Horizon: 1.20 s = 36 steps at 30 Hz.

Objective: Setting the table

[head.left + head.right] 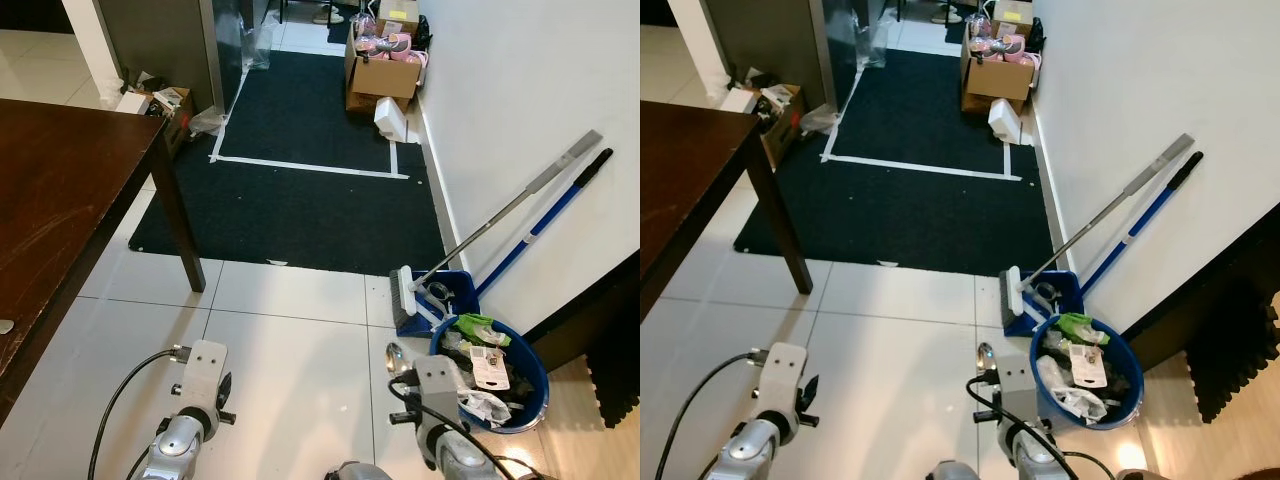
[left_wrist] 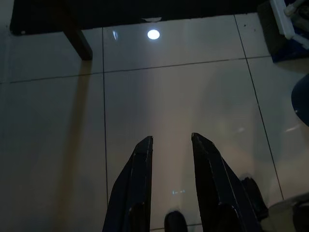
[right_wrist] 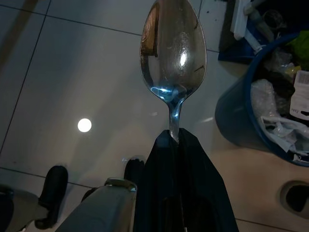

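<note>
Right tool (image 3: 176,137) of mine is clamped on the handle of a metal spoon (image 3: 173,53), its two black fingers pressed together around the thin neck just below the bowl. That bowl sticks out past the fingertips, shiny and facing the wrist camera, with the white tiled floor (image 1: 290,340) beneath it. From my head I see the same spoon (image 1: 394,358) as a small bright oval just ahead of my right wrist, close beside a blue bucket (image 1: 530,372).

My left tool (image 2: 172,140) carries nothing; its fingers (image 2: 135,179) stand a little apart with bare floor tile showing through the gap, and it hangs high over the floor in front of me.

On my left is the dark wooden surface (image 1: 60,190), one corner and one leg (image 1: 180,215) of it in sight, the leg standing at the edge of a black mat (image 1: 300,190) marked with white tape lines. The bucket is stuffed with wrappers and rubbish. Just behind it sits a blue dustpan (image 1: 425,300) with a brush head, and two long handles, one grey (image 1: 520,205) and one blue (image 1: 550,215), lean against the white wall (image 1: 520,90). Farther along that wall stand open cardboard boxes (image 1: 385,70).
</note>
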{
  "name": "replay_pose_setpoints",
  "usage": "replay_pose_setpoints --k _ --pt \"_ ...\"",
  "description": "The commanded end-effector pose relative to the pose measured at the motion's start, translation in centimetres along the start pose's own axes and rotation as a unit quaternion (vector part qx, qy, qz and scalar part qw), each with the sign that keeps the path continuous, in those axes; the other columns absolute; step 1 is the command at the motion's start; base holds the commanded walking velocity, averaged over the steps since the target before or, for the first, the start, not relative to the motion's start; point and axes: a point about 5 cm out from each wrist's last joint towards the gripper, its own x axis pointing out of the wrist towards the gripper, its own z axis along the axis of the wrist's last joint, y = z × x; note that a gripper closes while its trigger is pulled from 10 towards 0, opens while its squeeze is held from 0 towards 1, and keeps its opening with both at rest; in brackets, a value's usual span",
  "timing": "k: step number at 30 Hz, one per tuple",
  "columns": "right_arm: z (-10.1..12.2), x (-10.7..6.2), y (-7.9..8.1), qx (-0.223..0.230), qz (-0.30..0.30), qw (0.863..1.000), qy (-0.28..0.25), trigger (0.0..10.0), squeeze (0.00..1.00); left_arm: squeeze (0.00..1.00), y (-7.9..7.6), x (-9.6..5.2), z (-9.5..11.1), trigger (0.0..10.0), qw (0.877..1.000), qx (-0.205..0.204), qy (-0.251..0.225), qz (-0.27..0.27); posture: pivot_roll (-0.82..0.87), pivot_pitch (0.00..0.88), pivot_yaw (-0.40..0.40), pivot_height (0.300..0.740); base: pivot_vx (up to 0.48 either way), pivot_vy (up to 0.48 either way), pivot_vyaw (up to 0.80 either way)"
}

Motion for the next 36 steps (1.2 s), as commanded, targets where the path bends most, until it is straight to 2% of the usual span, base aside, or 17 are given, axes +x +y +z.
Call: replay_pose_setpoints --k 1,17,36 --pt "-0.4 -0.1 0.0 -0.003 -0.001 1.0 0.011 10.0 0.0 0.0 0.0 -0.4 -0.9 10.0 1.0 0.002 0.019 0.004 0.09 0.02 -0.031 0.74 0.0 0.0 0.0" --pt "-0.4 -0.1 0.9 -0.011 -0.002 1.0 0.003 10.0 0.0 0.0 0.1 0.1 0.2 10.0 1.0 0.006 0.002 0.004 0.09 0.012 -0.026 0.74 0.0 0.0 0.0" --pt "-0.4 0.0 0.6 -0.023 -0.003 1.0 0.007 10.0 0.0 0.0 -0.1 0.3 0.4 10.0 1.0 0.007 0.0 -0.004 0.09 0.026 -0.03 0.74 0.0 0.0 0.0"
